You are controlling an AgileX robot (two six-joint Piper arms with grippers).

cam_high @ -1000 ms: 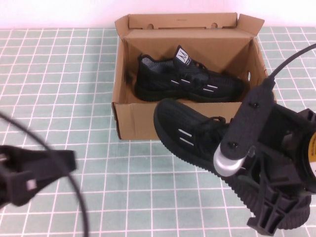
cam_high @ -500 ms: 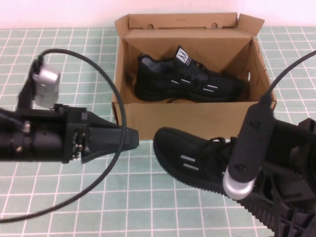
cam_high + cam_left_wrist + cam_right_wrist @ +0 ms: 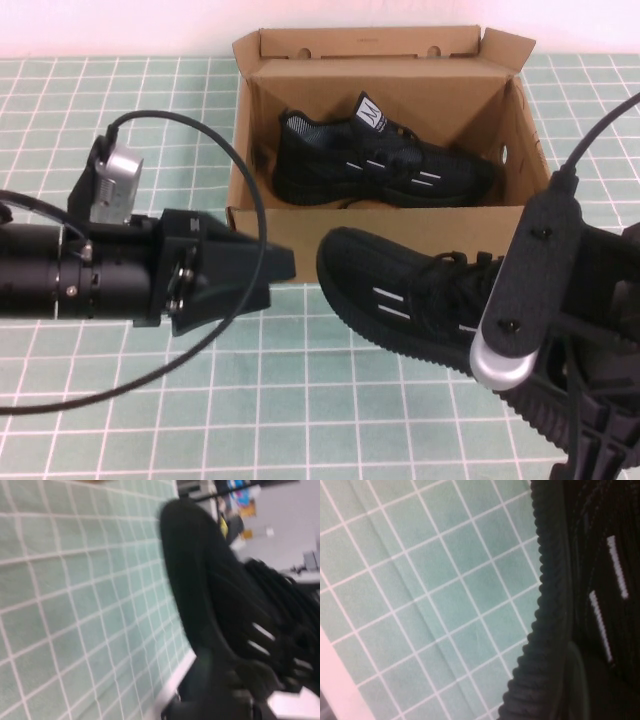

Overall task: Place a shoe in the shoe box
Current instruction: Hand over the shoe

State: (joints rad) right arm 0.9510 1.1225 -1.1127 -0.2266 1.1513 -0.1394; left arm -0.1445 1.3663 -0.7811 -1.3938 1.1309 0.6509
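High view: the shoe box [image 3: 262,242] sits open at the back of the green checked surface [image 3: 120,110], flaps up, with the mate sneaker [image 3: 385,165] lying inside it. The shoe [image 3: 400,295] is outside, just in front of the box's front wall, toe toward my left, heel end hidden under my right arm. My right gripper [image 3: 590,420] is at the near right over that heel end; my jaws there are shut but covered by the arm, so I cannot tell whether they have the shoe. My left gripper [image 3: 255,275] is left of the shoe's toe, in front of the box's front left corner, pointing at the toe, apart from it; jaws are opening, with nothing in them. Left wrist view: blurred, the shoe [image 3: 220,605] takes up the right of the frame, the surface [image 3: 75,605] the left; the jaws can't be made out. Right wrist view: ribbed sole edge and white dashes of the shoe [image 3: 580,600] close up against the surface [image 3: 435,595]; jaws not seen.
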